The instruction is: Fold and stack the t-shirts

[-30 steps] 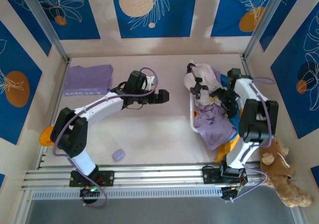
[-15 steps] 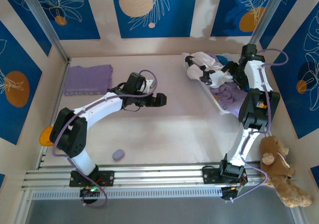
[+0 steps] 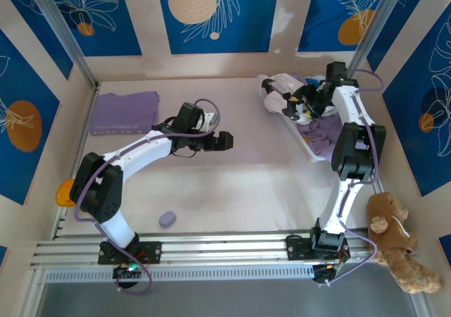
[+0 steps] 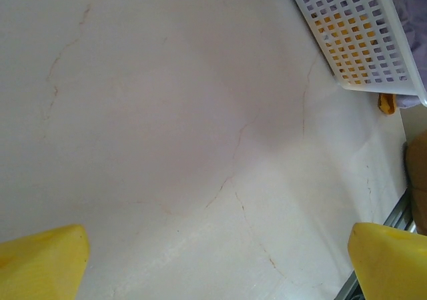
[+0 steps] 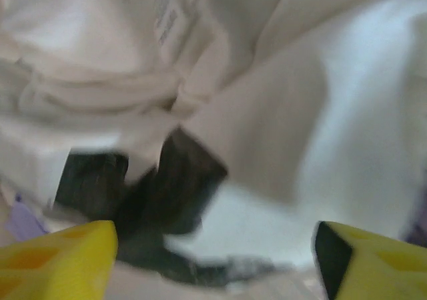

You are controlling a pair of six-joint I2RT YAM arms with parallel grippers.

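Subject: white t-shirt (image 3: 280, 91) with black printed patches, bunched at the far right corner of the table (image 3: 232, 190), by the far end of the white basket (image 3: 309, 148).
Long axis: none I can read; the cloth is a crumpled heap, not laid flat.
Right gripper (image 3: 306, 100): directly over the white t-shirt's right part. In the wrist view its yellow fingertips (image 5: 57, 257) stand wide apart, with white folds and a black patch close beneath. It has hold of nothing that I can see. The view is too blurred to tell whether the tips touch the cloth.
Bearing: the shirt lies straight below the right gripper and spreads from it toward the left along the far edge.
Left gripper (image 3: 220, 141): above bare table near the middle, well apart from the heap. Its jaws are spread wide and empty, with only tabletop between the fingertips (image 4: 40, 260).
Nearer arm: the right, by a wide margin; I judge the pick is its job.
Move called for: a short drop and a pinch on a fold, then a drag toward the bare middle, where the left gripper could take a second corner.
Other stock: lavender t-shirt (image 3: 320, 130) loose in the basket; yellow-orange cloth (image 4: 337, 37) showing through the basket's mesh; folded lavender t-shirt (image 3: 125, 111) at the far left corner.
Progress: one shirt folded, by my reading; the rest are unsorted.
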